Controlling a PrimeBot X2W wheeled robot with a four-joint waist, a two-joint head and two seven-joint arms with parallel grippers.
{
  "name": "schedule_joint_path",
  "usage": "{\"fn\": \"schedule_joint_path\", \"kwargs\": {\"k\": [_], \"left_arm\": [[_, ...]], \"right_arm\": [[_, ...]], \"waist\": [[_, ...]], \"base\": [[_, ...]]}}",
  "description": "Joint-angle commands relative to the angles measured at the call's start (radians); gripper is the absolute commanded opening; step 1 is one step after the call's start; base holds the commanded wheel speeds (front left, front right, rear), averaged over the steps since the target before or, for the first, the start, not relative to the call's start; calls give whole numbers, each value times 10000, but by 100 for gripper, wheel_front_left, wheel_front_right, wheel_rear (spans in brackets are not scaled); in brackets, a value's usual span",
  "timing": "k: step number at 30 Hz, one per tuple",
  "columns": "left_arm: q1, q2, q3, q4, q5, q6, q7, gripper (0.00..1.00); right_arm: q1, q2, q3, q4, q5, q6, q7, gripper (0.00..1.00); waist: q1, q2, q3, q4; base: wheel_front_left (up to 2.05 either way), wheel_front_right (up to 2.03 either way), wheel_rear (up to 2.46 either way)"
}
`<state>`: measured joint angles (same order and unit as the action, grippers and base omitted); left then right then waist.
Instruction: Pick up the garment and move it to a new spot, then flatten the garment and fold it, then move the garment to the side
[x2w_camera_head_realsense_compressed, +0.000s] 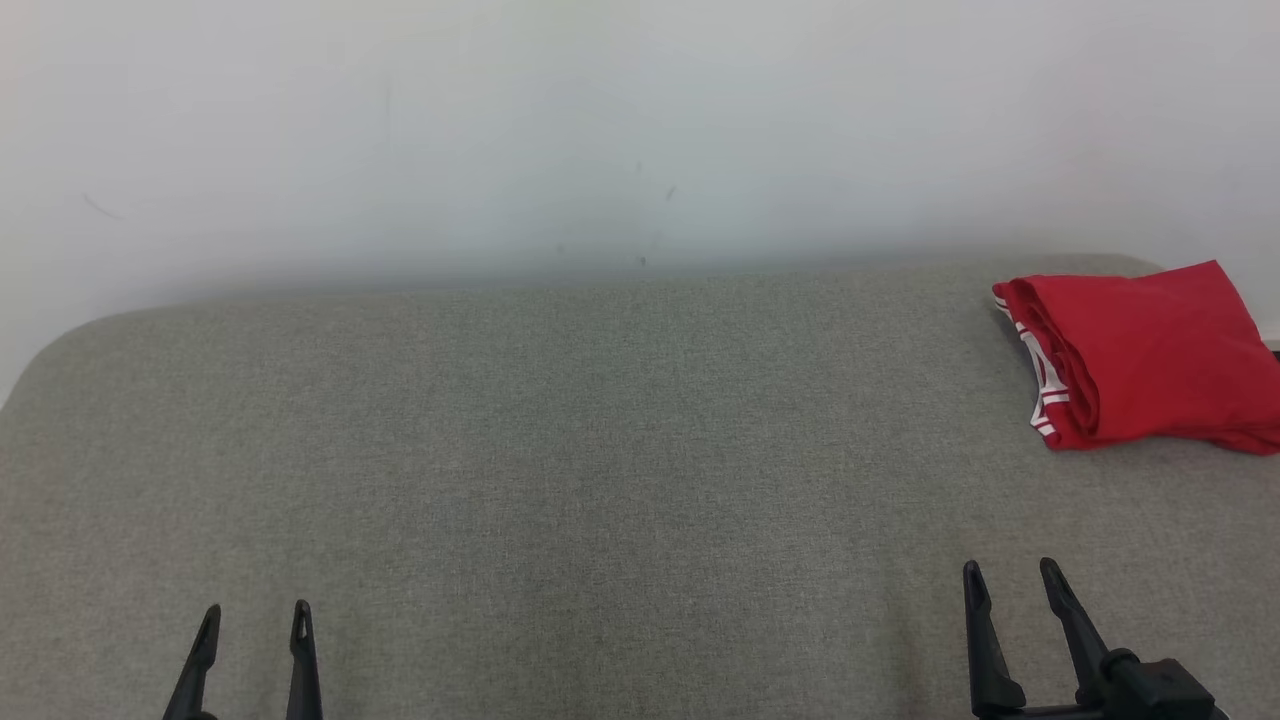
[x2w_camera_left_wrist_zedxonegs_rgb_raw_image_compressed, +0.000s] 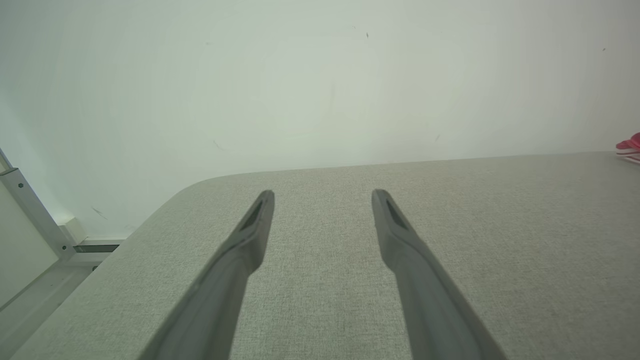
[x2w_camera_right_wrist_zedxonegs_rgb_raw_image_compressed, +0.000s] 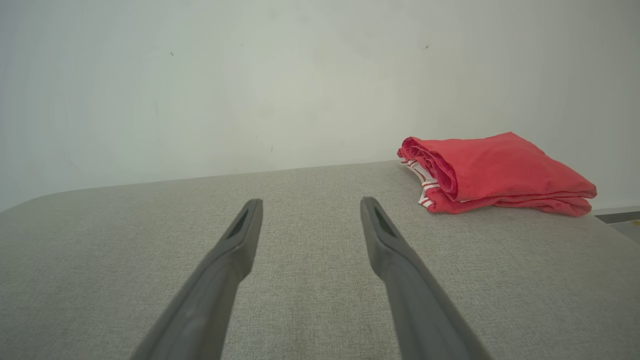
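While the folded red garment lies upper right on the grey desk, the left gripper and right gripper sit low in the frame, jaws released and empty. Any further shift should probably pinch all layers together.

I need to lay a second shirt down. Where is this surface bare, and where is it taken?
The grey surface is bare from its rounded left corner across the middle, between the wall and the open left gripper and right gripper at the near edge. Only the far right corner is taken, by the folded red garment.
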<state>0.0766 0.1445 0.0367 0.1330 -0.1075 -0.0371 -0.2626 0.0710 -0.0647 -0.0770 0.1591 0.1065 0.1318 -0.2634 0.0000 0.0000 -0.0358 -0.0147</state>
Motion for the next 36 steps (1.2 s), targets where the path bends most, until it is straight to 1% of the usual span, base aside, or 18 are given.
{"fn": "schedule_joint_path", "kwargs": {"k": [1, 2, 3, 9, 24, 36], "left_arm": [[85, 35, -11, -10, -30, 27, -25, 100], [93, 43, -18, -8, -38, 22, -25, 100], [0, 12, -25, 3, -13, 12, 2, 0], [34, -130, -18, 465, -172, 2, 108, 0], [-361, -289, 147, 587, -3141, -186, 842, 0], [-616, -397, 243, 659, -5158, -319, 1323, 0]], "right_arm": [[7, 10, 22, 8, -57, -31, -8, 100], [11, 12, 29, 10, -57, -31, -8, 100], [-3, 0, 17, 10, 5, 0, -2, 0], [92, 17, -10, 449, 177, 2, 97, 0], [-296, 42, -88, 511, 3142, -1, 833, 0], [-555, 60, -128, 553, 5165, -3, 1322, 0]], "waist": [[0, 0, -5, 5], [0, 0, -10, 10], [0, 0, -14, 13], [0, 0, -13, 15], [0, 0, 35, 31], [0, 0, 74, 43]], "base": [[0, 0, 0], [0, 0, 0], [0, 0, 0], [0, 0, 0], [0, 0, 0], [0, 0, 0]]}}
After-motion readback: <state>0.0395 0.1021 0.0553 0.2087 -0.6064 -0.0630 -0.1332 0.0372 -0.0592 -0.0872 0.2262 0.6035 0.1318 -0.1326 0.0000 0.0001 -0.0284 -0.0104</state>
